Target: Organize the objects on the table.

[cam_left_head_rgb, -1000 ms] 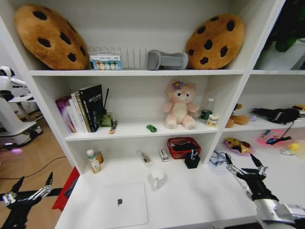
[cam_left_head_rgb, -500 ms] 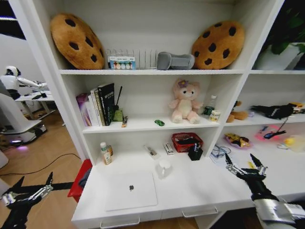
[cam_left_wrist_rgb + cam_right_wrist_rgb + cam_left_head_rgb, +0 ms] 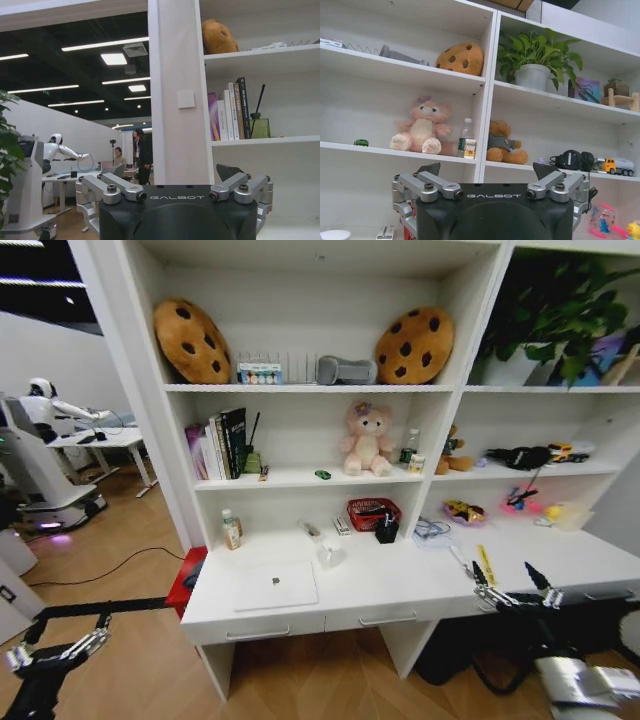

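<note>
A closed silver laptop (image 3: 275,585) lies flat on the left part of the white table (image 3: 400,590). A tiny green toy car (image 3: 322,475) sits on the shelf above it, left of the pink plush, and shows far off in the right wrist view (image 3: 361,143). A thin pen (image 3: 459,560) seems to lie on the table's right part beside a yellow ruler (image 3: 486,565). My left gripper (image 3: 55,652) (image 3: 176,182) hangs open low over the floor, left of the table. My right gripper (image 3: 513,588) (image 3: 490,175) stands open at the table's front right edge, holding nothing.
A white mug (image 3: 328,556), a bottle (image 3: 232,530) and a red basket (image 3: 373,512) stand at the table's back. Two drawers with metal handles (image 3: 255,632) face me. A red box (image 3: 186,580) sits on the floor at the left, another robot (image 3: 45,460) beyond it.
The whole picture has shrunk and shifted: the camera has pulled back from the shelving, so the table's front and the floor now show. Both grippers stay open.
</note>
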You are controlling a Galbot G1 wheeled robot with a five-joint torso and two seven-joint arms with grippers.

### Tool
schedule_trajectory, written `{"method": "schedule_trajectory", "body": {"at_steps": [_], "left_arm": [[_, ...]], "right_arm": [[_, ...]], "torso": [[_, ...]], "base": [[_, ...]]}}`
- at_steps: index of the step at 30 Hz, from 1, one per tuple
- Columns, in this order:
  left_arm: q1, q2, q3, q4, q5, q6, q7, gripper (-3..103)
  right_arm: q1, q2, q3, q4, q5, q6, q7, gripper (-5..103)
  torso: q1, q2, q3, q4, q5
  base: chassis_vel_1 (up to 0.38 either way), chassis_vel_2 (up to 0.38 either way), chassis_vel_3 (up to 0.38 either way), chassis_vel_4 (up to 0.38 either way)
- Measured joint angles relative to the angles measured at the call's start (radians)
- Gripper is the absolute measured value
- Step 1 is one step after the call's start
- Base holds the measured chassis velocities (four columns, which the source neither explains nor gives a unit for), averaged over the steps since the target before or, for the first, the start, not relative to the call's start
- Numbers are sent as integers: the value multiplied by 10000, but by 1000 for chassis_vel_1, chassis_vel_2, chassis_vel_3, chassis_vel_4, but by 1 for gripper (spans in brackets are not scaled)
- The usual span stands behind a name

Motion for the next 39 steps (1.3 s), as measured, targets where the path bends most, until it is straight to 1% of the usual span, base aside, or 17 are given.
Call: {"method": "schedule_trajectory", "body": {"at_steps": [2, 3, 5, 6, 8, 10, 11, 13, 14, 18, 21, 25, 36, 37, 39], "left_arm": [[0, 0, 0, 1, 0, 0, -2, 100], [0, -1, -1, 1, 0, 0, -1, 100], [1, -1, -1, 0, 0, 0, -1, 100], [1, -1, -1, 1, 0, 0, -1, 100], [2, -2, -2, 2, 0, 0, -4, 100], [2, -2, -1, 1, 0, 0, -5, 100], [1, -1, -1, 1, 0, 0, -4, 100], [0, -1, 0, 1, 0, 0, -1, 100], [0, 0, -1, 1, 0, 0, -1, 100], [-1, 1, 0, 1, -1, 0, -1, 100], [-1, 1, -1, 0, 0, 0, -1, 100], [0, 1, 0, 0, -1, 0, -2, 100], [0, 1, -1, 1, 0, 0, -1, 100], [0, 1, -1, 1, 0, 0, -1, 100], [0, 0, -1, 1, 0, 0, -2, 100]], "right_arm": [[-3, 0, 0, 1, 0, 0, 0, 100], [-2, 1, 0, 0, 0, 0, 0, 100], [-7, 2, 0, 0, 0, 0, 1, 100], [-6, 1, 0, 1, 0, 0, 0, 100], [-4, 1, 0, 1, 0, 0, 0, 100], [-6, 2, 0, 1, 0, 0, 0, 100], [-6, 1, 0, 0, 0, 0, 0, 100], [-6, 1, 0, 1, 0, 0, 0, 100], [-3, 2, 0, 0, 0, 0, 1, 100], [6, 0, 0, 0, 0, 0, 0, 100], [6, 0, 0, 1, 0, 0, 0, 100], [2, 0, 0, 1, 0, 0, 0, 100], [1, 0, 0, 1, 0, 0, 0, 100], [2, 0, 0, 1, 0, 0, 0, 100], [2, 0, 0, 1, 0, 0, 0, 100]], "torso": [[-3, 2, -2, -1, -3], [-5, 2, -1, -2, 20], [-8, 4, -3, -4, 17], [-8, 5, -3, 4, 0], [-7, 5, -3, 5, 6], [-9, 6, -4, -5, 17], [-8, 4, -2, -5, 7], [-5, 1, 0, -7, 7], [2, -2, 2, -6, 16], [15, -9, 6, 0, 9], [14, -9, 5, 0, 13], [3, -3, 1, -4, 10], [0, -1, 1, -1, 11], [1, -2, 1, 6, 11], [1, -2, 1, 6, 11]], "base": [[364, -361, -352, 344], [336, -296, -352, 344], [181, -286, -316, 310], [181, -286, -207, 264], [173, -199, -176, 211], [56, -15, -121, 115], [0, 0, 0, 0], [-75, -41, -9, 11], [-75, 34, 88, -33], [-68, 54, 95, -47], [-27, 48, 72, -29], [16, -2, -2, 8], [62, 42, 38, 54], [60, 69, 76, 67], [40, 53, 70, 43]]}}
